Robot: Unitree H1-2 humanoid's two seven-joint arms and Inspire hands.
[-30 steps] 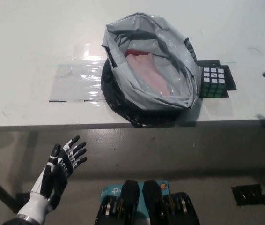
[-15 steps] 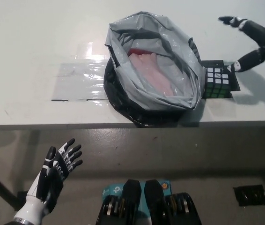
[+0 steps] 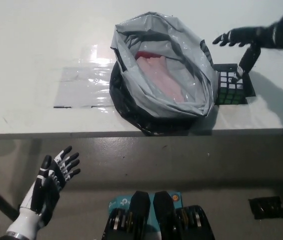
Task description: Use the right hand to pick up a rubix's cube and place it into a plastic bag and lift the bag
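A Rubik's cube (image 3: 230, 86) with a white top face sits on a black square patch (image 3: 246, 89) on the table, right beside the bag. The grey plastic bag (image 3: 161, 70) stands open, its mouth facing up, with pink and red contents inside. My black right hand (image 3: 241, 42) hovers just above and behind the cube, fingers spread, one fingertip reaching down to the cube's right edge. It holds nothing. My white left hand (image 3: 49, 185) rests open below the table edge at lower left.
The white table (image 3: 41, 45) ends in a front edge (image 3: 81, 134) across the middle of the picture. A clear plastic sheet (image 3: 84, 87) lies flat left of the bag. A small black object (image 3: 266, 207) lies on the floor at lower right.
My right hand has swung in from the right edge over the table and come down toward the cube. The left hand has drifted slightly lower and leftward.
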